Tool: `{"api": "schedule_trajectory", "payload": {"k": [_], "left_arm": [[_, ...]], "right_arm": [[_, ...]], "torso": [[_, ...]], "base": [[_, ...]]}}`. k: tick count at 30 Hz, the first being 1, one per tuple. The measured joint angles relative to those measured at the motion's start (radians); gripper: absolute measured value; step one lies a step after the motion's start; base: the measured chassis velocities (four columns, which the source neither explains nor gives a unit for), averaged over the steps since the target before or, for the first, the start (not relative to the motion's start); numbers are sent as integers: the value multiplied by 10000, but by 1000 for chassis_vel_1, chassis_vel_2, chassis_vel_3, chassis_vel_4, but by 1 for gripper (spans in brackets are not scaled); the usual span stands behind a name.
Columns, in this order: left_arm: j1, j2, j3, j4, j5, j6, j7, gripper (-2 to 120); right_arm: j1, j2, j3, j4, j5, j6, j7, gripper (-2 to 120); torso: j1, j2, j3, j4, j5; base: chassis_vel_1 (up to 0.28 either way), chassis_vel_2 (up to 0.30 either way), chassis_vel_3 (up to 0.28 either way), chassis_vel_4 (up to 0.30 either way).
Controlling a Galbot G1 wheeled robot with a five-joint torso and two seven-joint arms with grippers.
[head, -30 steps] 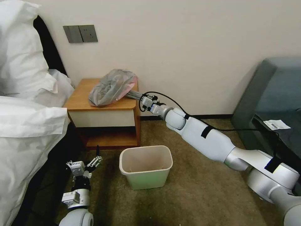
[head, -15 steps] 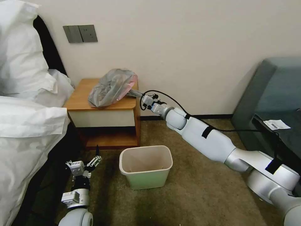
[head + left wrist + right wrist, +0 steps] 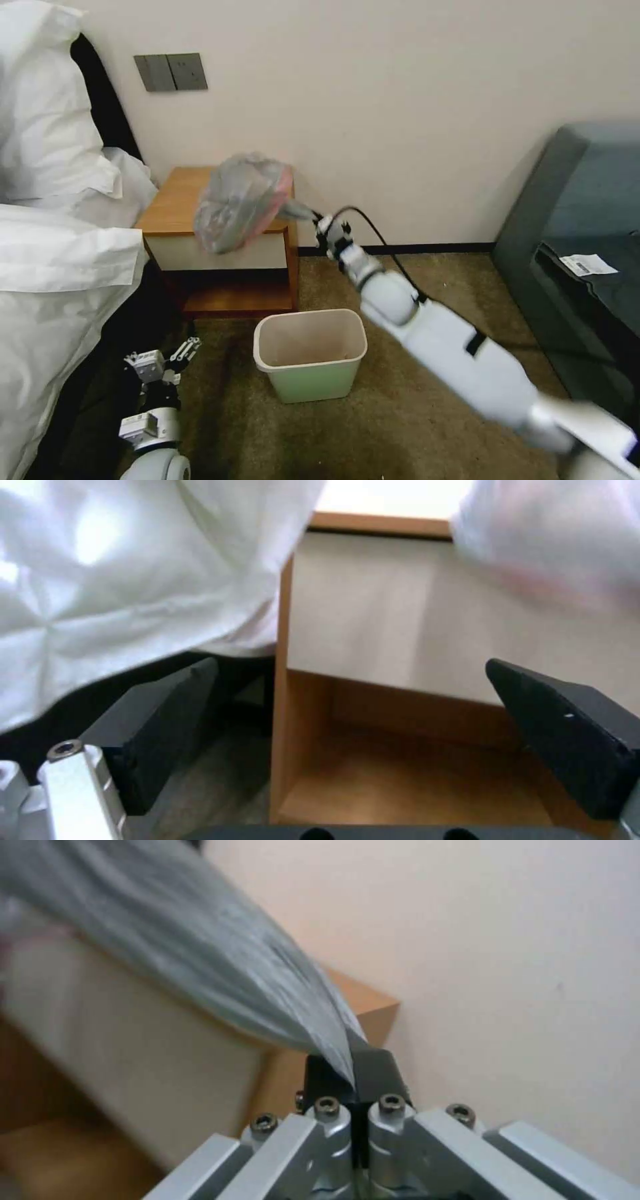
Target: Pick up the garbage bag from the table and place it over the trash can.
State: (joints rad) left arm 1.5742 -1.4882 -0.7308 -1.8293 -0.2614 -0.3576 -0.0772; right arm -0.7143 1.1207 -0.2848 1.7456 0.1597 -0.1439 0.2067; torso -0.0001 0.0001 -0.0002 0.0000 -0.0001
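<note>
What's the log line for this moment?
right gripper: shut on crinkly grey plastic garbage bag | bag: over wooden nightstand's front edge | left gripper: open, low

White bedding (image 3: 47, 220) fills the frame from 8 to 11 o'clock, with a dark headboard (image 3: 107, 107) showing behind it near 11. A grey double wall switch (image 3: 171, 71) sits on the cream wall (image 3: 413, 100) toward 11 o'clock. A dark skirting strip (image 3: 407, 249) runs along the wall's foot near the centre. Olive-brown carpet (image 3: 400, 400) covers the floor from 4 to 7 o'clock. At 3 o'clock stands a blue-grey upholstered seat (image 3: 587, 187), and just below it a white paper label (image 3: 587, 265) lies on a dark surface (image 3: 600, 300).
</note>
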Motion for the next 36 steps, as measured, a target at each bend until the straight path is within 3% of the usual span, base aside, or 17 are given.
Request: {"api": "schedule_trajectory", "payload": {"k": [5, 10, 19, 30, 31, 36], "left_arm": [[-113, 138, -100, -163, -487, 191, -113, 100], [12, 221, -121, -324, -691, 254, -115, 100], [83, 60, -16, -431, -640, 250, -99, 100], [63, 35, 99, -462, -518, 255, -78, 100], [53, 28, 165, -462, -395, 266, -64, 100], [48, -9, 209, -461, -286, 269, -58, 100]], "right_arm": [[-1600, -230, 176, 895, -483, 6, -134, 0], [-2240, -493, 247, 974, -784, -47, -328, 0], [-2619, -1357, 74, 1121, -595, -999, -741, 0], [-2780, -1872, -62, 1111, -699, -1105, -1025, 0], [-2632, -2092, -109, 1370, 218, -1627, -1091, 0], [-2357, -2195, -134, 1521, 1111, -2243, -1348, 0]], "torso": [[0, -1, 0, -2, 0], [0, 0, 0, 0, 2], [0, 0, 1, 0, 1], [0, 0, 2, 0, 1], [0, 0, 1, -1, 1], [0, -1, 2, 0, 2]], "base": [[0, 0, 0, 0], [0, 0, 0, 0], [0, 0, 0, 0], [0, 0, 0, 0], [0, 0, 0, 0], [0, 0, 0, 0]]}}
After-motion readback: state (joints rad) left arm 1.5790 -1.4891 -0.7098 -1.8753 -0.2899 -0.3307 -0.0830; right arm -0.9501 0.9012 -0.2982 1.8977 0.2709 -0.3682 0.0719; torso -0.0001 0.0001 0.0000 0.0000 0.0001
